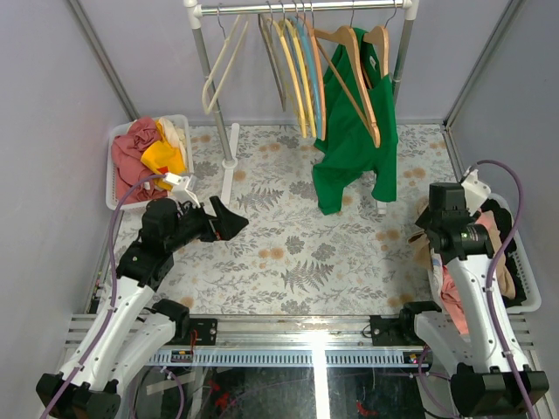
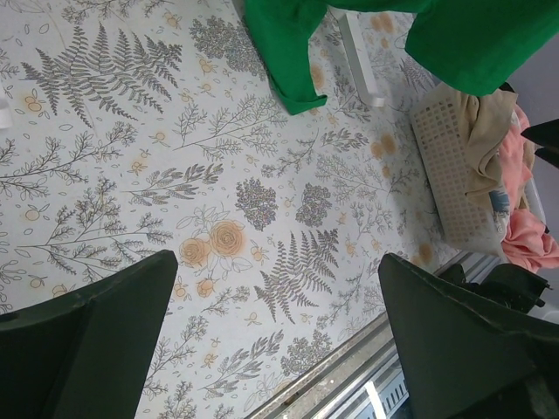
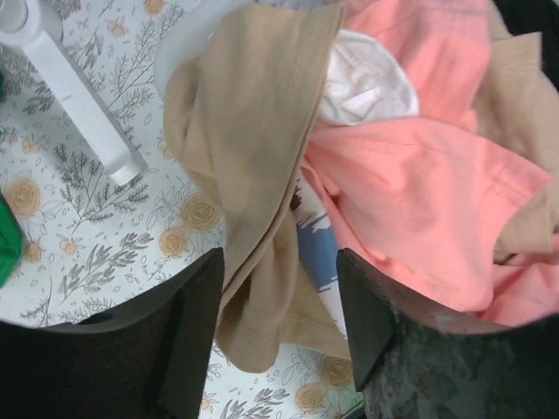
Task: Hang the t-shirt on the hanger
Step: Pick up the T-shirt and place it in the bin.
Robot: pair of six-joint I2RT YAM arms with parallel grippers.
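The salmon t-shirt [image 3: 419,201] lies crumpled in the white basket [image 1: 527,295] at the table's right edge, tangled with a tan garment [image 3: 244,131] that drapes over the basket's rim onto the floral tablecloth [image 1: 288,253]. Only the right wrist view shows this pile closely: a white patch of cloth sits near the t-shirt's upper fold and a scrap of blue print shows beneath the tan one. From above, the right arm covers most of the pile, so only a sliver of pink is visible.

The right gripper [image 3: 279,262] hangs over the basket with its jaws parted, either side of the tan fold, and clamps nothing. Whether the tips touch the cloth cannot be told.

The wooden hanger [image 1: 365,92] hangs by its hook on the rail [image 1: 297,7] at the far side, just beside a green shirt [image 1: 349,148]. Only the top view shows it.

The left gripper [image 2: 278,262] hovers over bare tablecloth, well apart from the basket. Its wrist view shows the fingers [image 2: 96,340] spread wide and empty, with the green shirt's hem and the basket's perforated wall at the frame's far edge.
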